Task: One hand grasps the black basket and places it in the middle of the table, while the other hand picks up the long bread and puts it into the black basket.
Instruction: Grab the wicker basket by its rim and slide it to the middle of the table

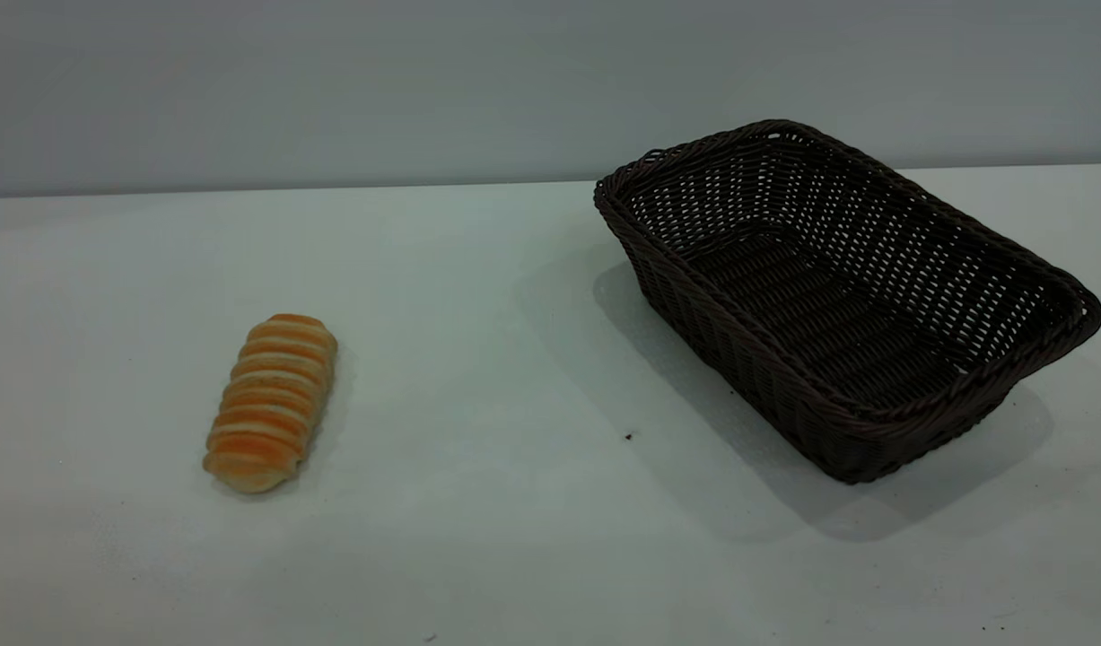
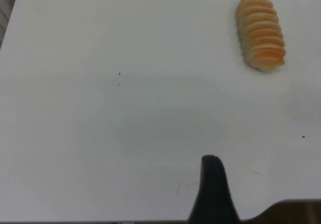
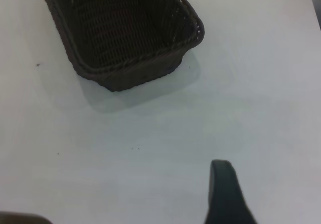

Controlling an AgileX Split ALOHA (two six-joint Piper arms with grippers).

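The long bread (image 1: 270, 402), a golden-orange loaf with pale stripes, lies on the table (image 1: 478, 377) at the left. It also shows in the left wrist view (image 2: 261, 32), well away from my left gripper (image 2: 212, 170), which hovers over bare tabletop. The black basket (image 1: 873, 431), a dark woven rectangle, stands empty at the right, set at an angle. It also shows in the right wrist view (image 3: 125, 78), some way from my right gripper (image 3: 222, 173), which holds nothing. Neither arm appears in the exterior view.
A grey wall runs behind the table's back edge. A few tiny dark specks (image 1: 629, 437) dot the tabletop between bread and basket. A broad stretch of bare table lies between the two objects.
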